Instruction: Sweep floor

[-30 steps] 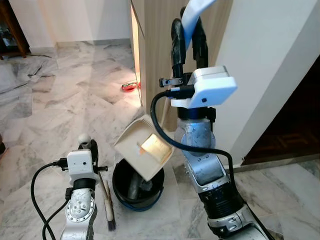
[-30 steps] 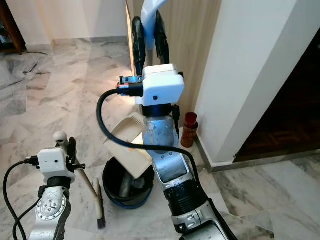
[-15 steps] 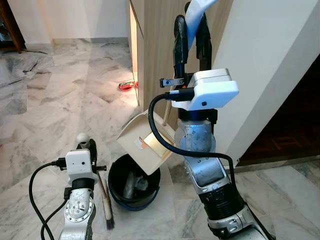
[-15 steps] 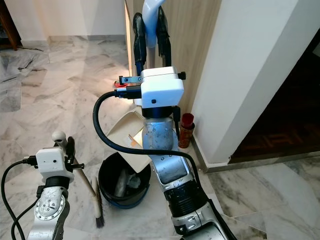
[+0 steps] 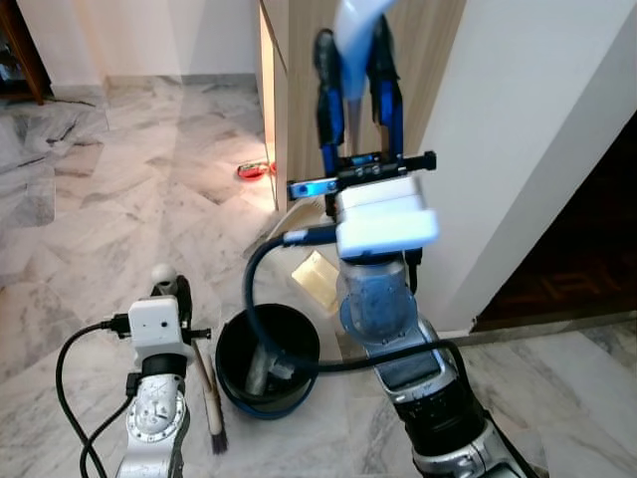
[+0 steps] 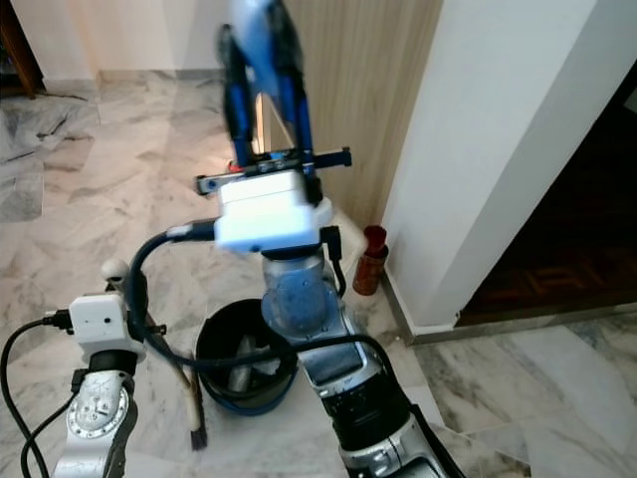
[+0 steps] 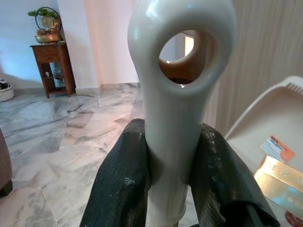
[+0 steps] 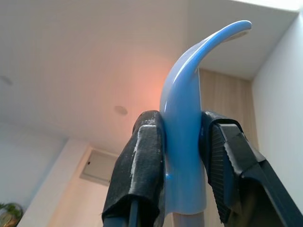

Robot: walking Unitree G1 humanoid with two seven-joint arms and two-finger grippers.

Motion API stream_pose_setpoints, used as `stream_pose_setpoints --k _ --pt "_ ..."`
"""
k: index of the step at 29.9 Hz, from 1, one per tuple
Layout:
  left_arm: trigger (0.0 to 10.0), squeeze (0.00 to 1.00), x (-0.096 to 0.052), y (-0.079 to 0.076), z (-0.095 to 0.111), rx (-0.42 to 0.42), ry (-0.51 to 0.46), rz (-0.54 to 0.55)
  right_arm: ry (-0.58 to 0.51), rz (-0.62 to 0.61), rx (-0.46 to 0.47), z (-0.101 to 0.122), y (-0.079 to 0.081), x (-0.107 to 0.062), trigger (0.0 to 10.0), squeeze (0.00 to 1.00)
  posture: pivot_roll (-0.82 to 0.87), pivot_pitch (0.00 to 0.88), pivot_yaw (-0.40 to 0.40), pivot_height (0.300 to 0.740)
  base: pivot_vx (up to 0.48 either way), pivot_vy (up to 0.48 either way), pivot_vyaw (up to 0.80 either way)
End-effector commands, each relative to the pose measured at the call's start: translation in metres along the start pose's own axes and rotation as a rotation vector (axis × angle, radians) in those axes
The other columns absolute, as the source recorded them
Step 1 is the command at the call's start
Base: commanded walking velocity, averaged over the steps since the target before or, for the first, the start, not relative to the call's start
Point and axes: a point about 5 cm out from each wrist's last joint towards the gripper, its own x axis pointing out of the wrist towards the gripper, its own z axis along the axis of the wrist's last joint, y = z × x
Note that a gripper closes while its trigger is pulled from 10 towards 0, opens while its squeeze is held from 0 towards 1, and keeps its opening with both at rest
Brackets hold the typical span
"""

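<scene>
The dustpan hangs just above the far rim of a black bucket on the marble floor, largely hidden behind the raised right arm. Its cream tray with a sticker also shows in the left wrist view. The dustpan's light blue handle rises to a curved tip, and the right claw is clamped on it, one black finger pressed to each side. The brush stands nearly upright just beside the bucket, bristles on the floor. Its pale handle with a round hole is squeezed between the fingers of the left claw. Behind the bucket is a wood-panelled wall, with a small red-capped bottle at its foot.
</scene>
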Motion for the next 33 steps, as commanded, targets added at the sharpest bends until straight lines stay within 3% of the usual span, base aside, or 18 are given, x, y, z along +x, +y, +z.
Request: stream_pose_setpoints --k 1,16,18,20,22,25,29,33 --pt "10.0 0.0 0.003 -0.001 0.01 0.008 -0.057 -0.003 -0.067 -0.045 0.049 0.014 0.0 0.008 10.0 0.0 0.15 0.0 -0.07 0.74 0.0 0.0 0.0" --pt "10.0 0.0 0.003 0.0 0.01 0.009 -0.056 0.001 -0.006 -0.069 0.057 0.009 0.0 0.007 10.0 0.0 0.16 0.0 -0.075 0.74 0.0 0.0 0.0" --pt "10.0 0.0 0.003 -0.001 0.01 0.008 -0.055 0.0 0.011 -0.055 0.025 0.003 0.0 0.004 10.0 0.0 0.15 0.0 -0.075 0.74 0.0 0.0 0.0" --pt "10.0 0.0 0.002 -0.002 0.008 0.003 -0.049 -0.007 0.082 -0.025 -0.07 -0.018 -0.008 -0.005 10.0 0.0 0.15 0.0 -0.076 0.74 0.0 0.0 0.0" --pt "10.0 0.0 0.001 -0.002 0.008 0.002 -0.044 -0.01 0.117 -0.008 -0.084 -0.025 -0.011 -0.009 10.0 0.0 0.14 0.0 -0.074 0.74 0.0 0.0 0.0" --pt "10.0 0.0 -0.002 -0.003 0.003 0.003 -0.025 -0.019 0.219 0.037 -0.177 -0.049 -0.026 -0.026 10.0 0.0 0.14 0.0 -0.073 0.74 0.0 0.0 0.0" --pt "10.0 0.0 -0.004 -0.001 0.001 0.006 -0.016 -0.022 0.277 0.035 -0.303 -0.063 -0.048 -0.038 10.0 0.0 0.14 0.0 -0.071 0.74 0.0 0.0 0.0" --pt "10.0 0.0 -0.005 -0.001 0.0 0.009 -0.011 -0.025 0.271 0.049 -0.383 -0.066 -0.057 -0.042 10.0 0.0 0.13 0.0 -0.066 0.74 0.0 0.0 0.0"
